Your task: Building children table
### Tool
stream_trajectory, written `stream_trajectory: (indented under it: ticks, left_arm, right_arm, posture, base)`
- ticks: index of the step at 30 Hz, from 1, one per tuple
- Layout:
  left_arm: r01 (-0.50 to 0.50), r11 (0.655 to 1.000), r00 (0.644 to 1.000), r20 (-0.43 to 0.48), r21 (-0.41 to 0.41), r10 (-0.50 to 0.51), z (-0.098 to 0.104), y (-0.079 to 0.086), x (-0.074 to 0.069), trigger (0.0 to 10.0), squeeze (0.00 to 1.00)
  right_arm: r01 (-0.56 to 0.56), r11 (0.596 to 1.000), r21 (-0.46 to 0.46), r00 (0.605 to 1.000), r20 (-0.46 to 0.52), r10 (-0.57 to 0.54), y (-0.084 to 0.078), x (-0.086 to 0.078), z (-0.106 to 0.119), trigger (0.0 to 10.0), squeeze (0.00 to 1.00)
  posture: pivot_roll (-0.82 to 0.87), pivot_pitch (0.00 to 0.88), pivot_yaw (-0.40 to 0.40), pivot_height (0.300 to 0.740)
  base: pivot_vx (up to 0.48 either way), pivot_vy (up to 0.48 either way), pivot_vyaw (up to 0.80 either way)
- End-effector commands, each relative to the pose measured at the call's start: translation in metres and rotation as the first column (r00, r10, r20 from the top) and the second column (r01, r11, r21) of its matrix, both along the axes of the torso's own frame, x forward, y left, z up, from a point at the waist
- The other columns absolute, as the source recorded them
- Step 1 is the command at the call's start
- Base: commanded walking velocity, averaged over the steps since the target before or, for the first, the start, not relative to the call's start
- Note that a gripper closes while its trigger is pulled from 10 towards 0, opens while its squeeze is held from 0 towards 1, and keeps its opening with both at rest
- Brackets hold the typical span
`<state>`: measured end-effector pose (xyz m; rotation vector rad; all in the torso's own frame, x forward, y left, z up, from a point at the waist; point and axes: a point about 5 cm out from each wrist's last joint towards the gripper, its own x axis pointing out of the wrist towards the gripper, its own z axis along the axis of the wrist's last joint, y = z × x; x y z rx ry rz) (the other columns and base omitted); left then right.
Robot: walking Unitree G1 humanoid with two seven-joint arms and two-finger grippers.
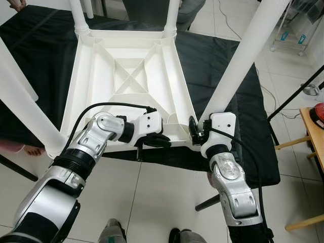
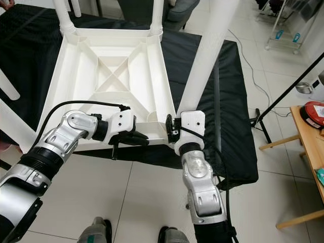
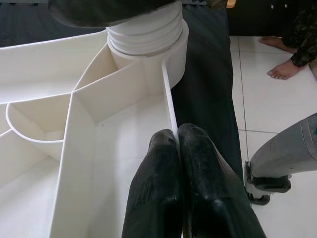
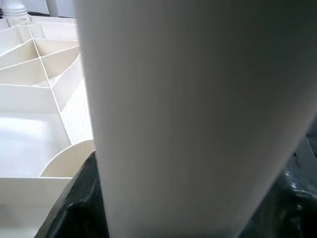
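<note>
A white plastic children's table [image 1: 90,76] lies upside down on a black cloth [image 1: 217,55], its ribbed underside facing up. Legs stand in its corners. My left gripper [image 1: 162,140] is shut on the thin near rim [image 3: 168,94], the two black fingers [image 3: 198,173] pinching it just short of the near-right corner socket [image 3: 148,34]. My right gripper [image 1: 195,132] sits at the base of the near-right leg [image 1: 243,55]. That leg [image 4: 198,114] stands very close in the right wrist view, with a black finger [image 4: 74,208] on each side of it.
The near-left leg [image 1: 20,96] slants across the left. Two far legs [image 1: 171,15] rise at the back. A person's bare foot [image 3: 285,72] rests on the tiles beside the cloth. A wooden table [image 1: 314,136] stands at the right, and a black stand leg [image 1: 293,98] crosses the floor.
</note>
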<state>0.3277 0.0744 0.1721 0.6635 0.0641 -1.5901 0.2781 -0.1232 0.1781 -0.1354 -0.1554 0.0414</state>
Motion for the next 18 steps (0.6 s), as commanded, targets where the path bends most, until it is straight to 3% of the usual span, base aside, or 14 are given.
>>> stream_trajectory:
  ticks: [1, 2, 8, 9, 11, 13, 14, 15, 18]
  left_arm:
    - [0.17, 0.984, 0.984, 0.058, -0.053, -0.167, 0.004, -0.023, -0.015, 0.0, 0.0]
    - [0.142, 0.988, 0.986, 0.1, -0.066, -0.135, 0.007, -0.026, -0.012, 10.0, 0.0]
    - [0.103, 0.989, 0.985, 0.15, -0.108, -0.087, 0.013, -0.03, -0.008, 10.0, 0.0]
    - [0.095, 0.986, 0.986, 0.15, -0.14, -0.074, 0.018, -0.032, -0.008, 10.0, 1.0]
    - [0.095, 0.986, 0.986, 0.15, -0.14, -0.074, 0.018, -0.032, -0.008, 10.0, 1.0]
    - [0.085, 0.972, 0.985, 0.163, -0.219, -0.049, 0.031, -0.034, -0.009, 10.0, 1.0]
    - [0.085, 0.972, 0.985, 0.163, -0.219, -0.049, 0.031, -0.034, -0.009, 10.0, 1.0]
    - [0.085, 0.964, 0.984, 0.176, -0.253, -0.04, 0.037, -0.035, -0.012, 10.0, 0.0]
    - [0.088, 0.945, 0.981, 0.192, -0.314, -0.028, 0.05, -0.035, -0.019, 10.0, 0.0]
  right_arm:
    - [0.04, 0.999, 0.009, 0.999, 0.001, -0.04, -0.009, 0.003, 0.0, 10.0, 0.33]
    - [0.03, 0.999, 0.029, 0.999, 0.033, -0.031, -0.006, 0.001, 0.006, 10.0, 0.0]
    - [0.023, 0.999, 0.047, 0.998, 0.052, -0.026, -0.005, -0.001, 0.009, 10.0, 0.0]
    - [0.029, 0.998, 0.047, 0.998, 0.052, -0.031, -0.007, -0.001, 0.008, 10.0, 0.0]
    - [0.029, 0.998, 0.047, 0.998, 0.052, -0.031, -0.007, -0.001, 0.008, 10.0, 0.0]
    - [0.062, 0.997, 0.04, 0.997, 0.043, -0.064, -0.013, 0.001, 0.003, 10.0, 0.0]
    - [0.062, 0.997, 0.04, 0.997, 0.043, -0.064, -0.013, 0.001, 0.003, 10.0, 0.0]
    - [0.077, 0.996, 0.044, 0.996, 0.035, -0.078, -0.016, 0.001, 0.0, 10.0, 0.0]
    - [0.095, 0.994, 0.058, 0.995, 0.015, -0.096, -0.017, 0.002, -0.005, 10.0, 0.0]
  posture:
    - [0.14, 0.152, -0.062, 0.74]
    - [0.14, 0.152, -0.062, 0.74]
    - [0.14, 0.155, -0.059, 0.74]
    - [0.14, 0.155, -0.059, 0.74]
    - [0.14, 0.155, -0.059, 0.74]
    - [0.14, 0.156, -0.056, 0.74]
    - [0.14, 0.156, -0.056, 0.74]
    - [0.14, 0.156, -0.056, 0.74]
    - [0.14, 0.157, -0.053, 0.74]
  base:
    - [0.0, 0.0, 0.0]
    - [0.0, 0.0, 0.0]
    - [0.0, 0.0, 0.0]
    - [0.0, 0.0, 0.0]
    - [0.0, 0.0, 0.0]
    - [0.0, 0.0, 0.0]
    - [0.0, 0.0, 0.0]
    - [0.0, 0.0, 0.0]
    - [0.0, 0.0, 0.0]
